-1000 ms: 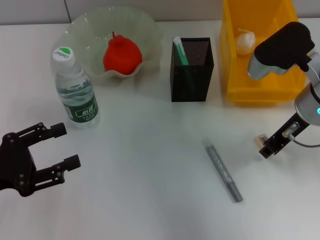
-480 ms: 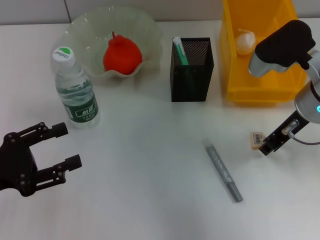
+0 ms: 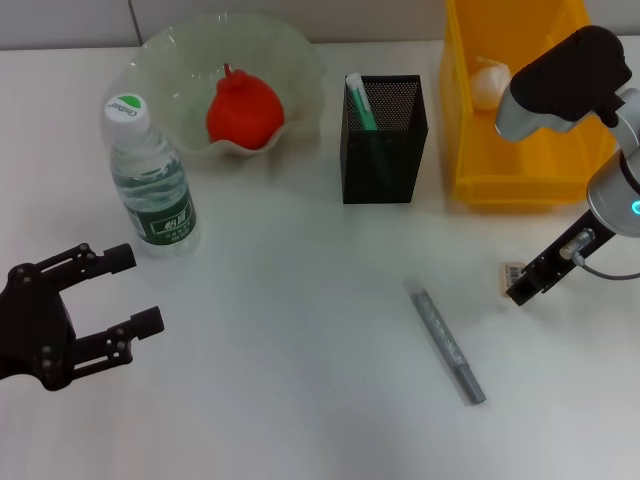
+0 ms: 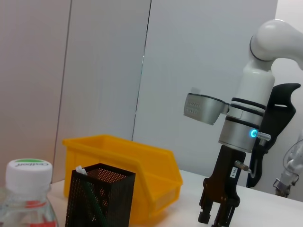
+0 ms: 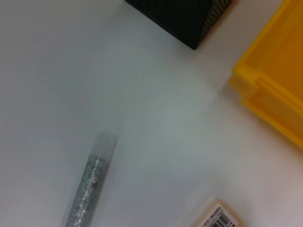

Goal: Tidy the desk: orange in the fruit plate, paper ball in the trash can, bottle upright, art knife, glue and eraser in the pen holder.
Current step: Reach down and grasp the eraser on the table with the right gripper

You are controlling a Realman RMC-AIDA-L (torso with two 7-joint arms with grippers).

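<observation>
The right claw (image 3: 522, 289) hangs low over the white tabletop (image 3: 300, 330) on the robot's right, its dark tip right beside the eraser (image 3: 513, 274), which lies flat on the surface in front of the trash can (image 3: 520, 170); from here I cannot tell whether its fingers are spread or closed, or whether they actually touch the little block. The left claw (image 3: 125, 290) sits parked near the robot's left edge, fingers spread wide and holding nothing. The art knife (image 3: 446, 342) lies loose on the tabletop, between the two claws but nearer the right one, clear of the eraser. The bottle (image 3: 150, 180) stands upright just in front of the fruit plate (image 3: 180, 60), and the orange (image 3: 243, 111) rests inside that plate. The glue (image 3: 361, 102) leans in a corner of the pen holder (image 3: 384, 150), white tip up. The paper ball (image 3: 488, 80) lies in the trash can.
</observation>
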